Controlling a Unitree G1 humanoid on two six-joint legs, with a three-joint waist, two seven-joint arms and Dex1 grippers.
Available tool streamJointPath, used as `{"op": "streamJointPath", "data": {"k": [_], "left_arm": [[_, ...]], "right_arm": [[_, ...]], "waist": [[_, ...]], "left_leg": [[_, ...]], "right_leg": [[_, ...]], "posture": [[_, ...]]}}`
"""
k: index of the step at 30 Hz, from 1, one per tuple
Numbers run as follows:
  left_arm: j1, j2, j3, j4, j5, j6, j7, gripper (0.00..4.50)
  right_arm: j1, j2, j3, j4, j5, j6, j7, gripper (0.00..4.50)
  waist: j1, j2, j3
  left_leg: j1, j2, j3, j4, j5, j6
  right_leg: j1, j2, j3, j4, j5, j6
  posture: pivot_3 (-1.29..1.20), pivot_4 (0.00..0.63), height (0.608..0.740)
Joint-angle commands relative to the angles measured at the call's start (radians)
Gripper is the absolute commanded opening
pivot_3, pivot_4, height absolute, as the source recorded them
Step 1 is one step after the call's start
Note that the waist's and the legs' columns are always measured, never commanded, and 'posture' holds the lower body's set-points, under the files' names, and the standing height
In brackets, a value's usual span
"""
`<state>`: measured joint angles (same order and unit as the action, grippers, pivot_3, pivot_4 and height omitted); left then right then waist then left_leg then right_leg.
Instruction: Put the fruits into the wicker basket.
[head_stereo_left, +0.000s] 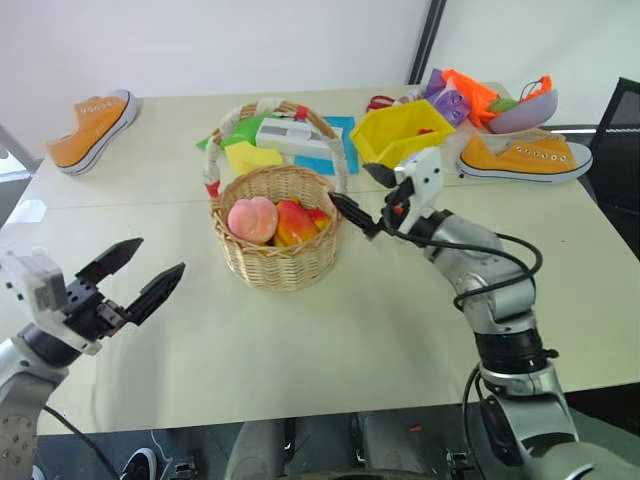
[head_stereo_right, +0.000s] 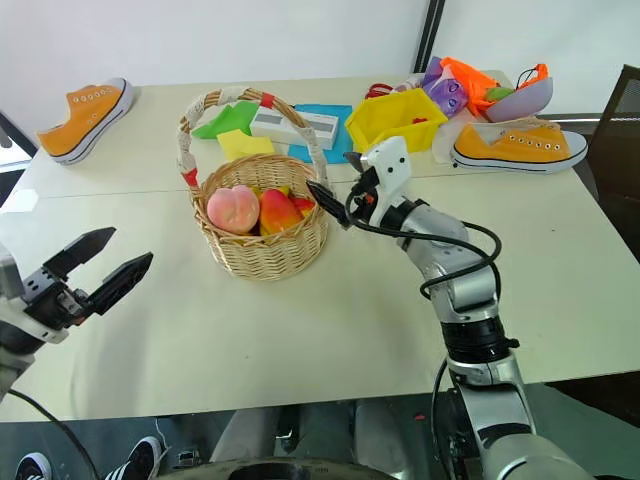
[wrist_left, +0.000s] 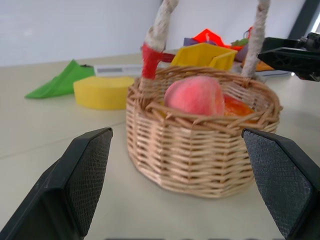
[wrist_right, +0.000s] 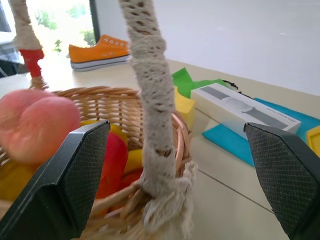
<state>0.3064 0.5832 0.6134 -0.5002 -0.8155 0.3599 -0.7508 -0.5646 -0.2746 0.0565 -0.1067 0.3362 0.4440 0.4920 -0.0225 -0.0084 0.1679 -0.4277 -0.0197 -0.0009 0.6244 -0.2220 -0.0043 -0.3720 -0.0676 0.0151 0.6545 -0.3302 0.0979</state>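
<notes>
Left gripper (head_stereo_left: 128, 279) released, empty, low over bench (head_stereo_left: 400, 340), apart from basket (head_stereo_left: 280, 262). Right gripper (head_stereo_left: 368, 198) released, empty, beside basket handle (head_stereo_left: 340, 160). Risk: your right fingers snag handle, tip basket. Peach (head_stereo_left: 252, 219), fuzzy pink, and red-yellow mango (head_stereo_left: 296, 222) sit inside basket; task looks complete.

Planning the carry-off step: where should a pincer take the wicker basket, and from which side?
Grip the wicker basket by its arched handle, low on the right leg, near the rim. It stands upright and thin enough to fit between open fingers. Come from the right: the right pincer is open beside the handle's right leg. The rim looks too wide, and the peach and mango fill the inside.
</notes>
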Motion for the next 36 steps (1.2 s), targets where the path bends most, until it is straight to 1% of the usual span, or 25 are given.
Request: {"op": "streamJointPath", "data": {"k": [1,7,8,9,13,17,22,26,29,32,36], "left_arm": [[0.011,-0.007,0.024,-0.007,0.016,-0.044,-0.004,4.50],[0.017,-0.014,0.013,-0.018,0.005,-0.046,-0.001,4.50],[0.016,-0.015,0.008,-0.021,0.006,-0.046,0.000,4.50],[0.013,-0.016,0.002,-0.023,0.008,-0.045,0.002,4.50],[-0.014,-0.015,-0.031,-0.027,0.008,-0.034,0.010,4.50],[-0.058,-0.017,-0.091,-0.028,0.003,-0.020,0.016,4.50],[-0.161,-0.014,-0.184,-0.005,0.007,-0.005,0.019,4.50],[-0.230,-0.002,-0.250,0.015,0.000,0.028,-0.005,4.50],[-0.263,0.010,-0.280,0.042,0.001,0.039,-0.041,4.50],[-0.305,0.009,-0.320,0.063,0.010,0.046,-0.057,4.50],[-0.337,-0.002,-0.371,0.094,0.033,0.037,-0.085,4.50]], "right_arm": [[-0.036,0.019,0.002,0.001,-0.003,-0.032,0.011,3.71],[-0.038,0.030,-0.008,-0.004,0.011,-0.026,0.031,0.59],[-0.037,0.028,-0.015,-0.003,0.012,-0.028,0.032,0.19],[-0.037,0.026,-0.024,0.002,0.016,-0.029,0.033,0.03],[-0.044,-0.002,-0.069,0.022,0.013,-0.047,0.031,0.03],[-0.019,-0.063,-0.138,0.022,0.015,-0.069,0.040,0.03],[0.059,-0.217,-0.272,0.021,0.031,-0.113,0.091,0.03],[0.174,-0.349,-0.392,-0.009,0.081,-0.108,0.166,0.03],[0.234,-0.406,-0.459,0.016,0.079,-0.135,0.176,0.03],[0.264,-0.427,-0.506,0.048,0.073,-0.166,0.159,0.03],[0.282,-0.416,-0.525,0.053,0.068,-0.195,0.125,0.03]], "waist": [[0.003,0.000,0.000],[0.002,0.000,0.000],[0.001,0.000,0.000],[0.001,0.000,0.000],[0.003,0.000,0.000],[0.011,0.000,0.000],[0.011,0.000,0.000],[0.010,0.000,0.000],[0.008,0.001,0.000],[0.009,0.001,0.000],[0.010,0.001,0.000]], "left_leg": [[0.000,0.000,0.000,0.000,0.000,0.000],[0.000,0.000,0.000,0.000,0.000,0.000],[0.000,0.000,0.000,0.000,0.000,0.000],[0.000,0.000,0.000,0.000,0.000,0.000],[0.000,0.000,0.000,-0.001,0.000,0.000],[0.000,0.000,0.000,-0.001,0.000,0.000],[0.000,-0.001,0.000,-0.001,0.000,0.000],[0.000,-0.001,0.000,-0.001,0.000,0.000],[0.000,0.000,0.000,-0.001,0.000,0.001],[0.001,0.000,0.000,0.000,0.000,0.001],[0.001,0.000,0.000,0.004,0.000,0.002]], "right_leg": [[0.000,0.000,0.000,0.000,0.000,0.000],[0.000,0.000,0.000,-0.001,0.000,0.000],[0.000,0.000,0.000,-0.001,0.000,0.000],[0.000,0.000,0.000,-0.001,0.000,0.000],[0.000,0.000,0.000,-0.001,0.000,0.000],[0.000,0.000,0.000,-0.002,0.000,0.000],[0.003,-0.001,0.000,-0.003,0.000,0.000],[0.003,0.000,-0.001,-0.003,0.000,0.000],[0.004,0.000,-0.001,-0.003,0.000,0.001],[0.005,0.001,-0.001,-0.002,0.000,0.001],[0.008,0.001,-0.001,-0.002,0.000,0.001]], "posture": [[0.00,0.150,0.740],[0.00,0.150,0.740],[0.00,0.150,0.740],[0.00,0.150,0.740],[0.00,0.150,0.740],[0.00,0.150,0.740],[0.00,0.150,0.740],[0.00,0.150,0.740],[0.00,0.150,0.740],[0.00,0.150,0.740],[0.00,0.150,0.740]]}}
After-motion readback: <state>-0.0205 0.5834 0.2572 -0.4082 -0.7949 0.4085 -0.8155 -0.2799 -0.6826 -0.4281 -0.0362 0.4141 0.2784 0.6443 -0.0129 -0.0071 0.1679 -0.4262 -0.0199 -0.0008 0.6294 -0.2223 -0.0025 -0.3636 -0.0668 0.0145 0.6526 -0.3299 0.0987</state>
